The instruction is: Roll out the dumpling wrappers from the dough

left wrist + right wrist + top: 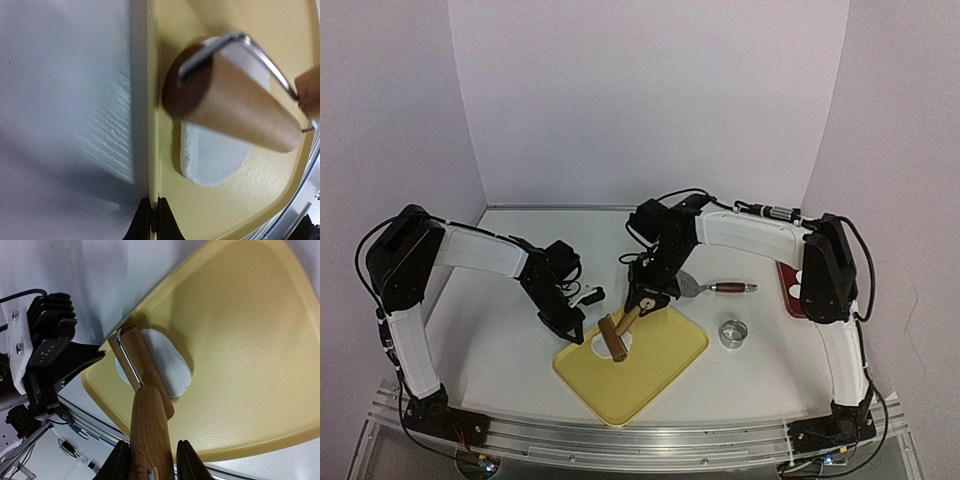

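The dough (170,365) lies as one flat, white, roundish piece on the yellow board (250,340), near the board's edge on the side of my left arm. The rolling pin (235,105) rests across the dough and covers its middle, so white shows on both sides of the drum.

My right gripper (152,460) has hold of the pin's wooden handle (148,425). The two fingers stand partly open, one on each side of the handle, and both press on it. My left gripper (154,220) is closed with the fingertips together, and they seem to pinch the thin rim of the board.

Each camera tells something different. The left wrist view shows the dark end face of the drum and the metal wire frame that carries it. It also shows that the dough has some thickness at its edge. The right wrist view gives the outline of the dough best, and it shows my left gripper from outside, touching the border of the board.

Only the top view shows the rest of the table (500,340). A metal ring cutter (733,332) stands just beside the right corner of the board. A tool with a dark wooden handle (720,288) lies behind it, near my right gripper. A red flat thing (786,290) is partly hidden behind my right arm.
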### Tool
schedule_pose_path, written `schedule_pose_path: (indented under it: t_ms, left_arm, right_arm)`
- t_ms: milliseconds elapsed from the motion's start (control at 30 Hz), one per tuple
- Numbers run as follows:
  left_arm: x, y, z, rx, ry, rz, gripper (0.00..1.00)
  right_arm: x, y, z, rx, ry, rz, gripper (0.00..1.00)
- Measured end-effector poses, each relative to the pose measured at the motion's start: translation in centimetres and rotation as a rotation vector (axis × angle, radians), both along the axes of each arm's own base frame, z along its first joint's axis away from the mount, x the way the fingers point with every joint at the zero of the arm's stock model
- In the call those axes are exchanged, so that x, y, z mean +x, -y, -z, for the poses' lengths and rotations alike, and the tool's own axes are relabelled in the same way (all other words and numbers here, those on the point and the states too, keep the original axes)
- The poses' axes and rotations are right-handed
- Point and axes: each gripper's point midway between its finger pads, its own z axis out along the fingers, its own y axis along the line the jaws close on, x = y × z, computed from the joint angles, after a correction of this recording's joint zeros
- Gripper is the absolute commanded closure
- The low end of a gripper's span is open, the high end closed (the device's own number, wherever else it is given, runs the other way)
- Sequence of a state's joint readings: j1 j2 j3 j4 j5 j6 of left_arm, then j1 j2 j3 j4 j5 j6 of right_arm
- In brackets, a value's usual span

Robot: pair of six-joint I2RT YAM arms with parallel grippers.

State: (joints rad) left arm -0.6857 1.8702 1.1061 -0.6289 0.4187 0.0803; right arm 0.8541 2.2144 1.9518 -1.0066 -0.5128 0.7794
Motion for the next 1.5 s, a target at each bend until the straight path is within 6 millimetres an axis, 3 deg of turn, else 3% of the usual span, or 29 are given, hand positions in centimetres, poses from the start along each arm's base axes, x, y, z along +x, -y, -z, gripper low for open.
schedule_pose_path:
  t_ms: [200,533,833,967,1133,1233,1367,1500]
  left_arm:
    - [0.0,0.0,0.0,0.000,0.000,0.000,1.00]
    - [0.0,0.0,0.0,-0.001,0.001,0.001,1.00]
    - [0.0,0.0,0.0,-0.001,0.001,0.001,1.00]
    - [0.0,0.0,0.0,-0.001,0.001,0.001,1.00]
    - [0.0,0.1,0.0,-0.002,0.002,0.001,1.00]
    - [0.0,0.1,0.0,-0.003,0.002,0.001,1.00]
    - [0.0,0.1,0.0,-0.003,0.002,0.001,1.00]
    - [0.0,0.1,0.0,-0.003,0.002,0.001,1.00]
  right_arm:
    - [-1.2,-1.4,0.1,0.012,0.012,-0.032,1.00]
    - [-0.4,1.4,0.2,0.012,0.002,0.020,1.00]
    - [-2.9,-3.0,0.4,0.044,-0.002,-0.059,1.00]
    - [-2.5,-2.0,0.5,0.058,0.001,-0.038,1.00]
    - [-1.6,1.5,0.3,0.033,-0.014,0.019,1.00]
    - [-1.3,2.5,0.3,0.015,-0.027,0.034,1.00]
    - [-2.0,0.7,0.3,0.015,-0.021,-0.002,1.00]
    - [-3.7,-2.6,0.6,0.056,-0.019,-0.067,1.00]
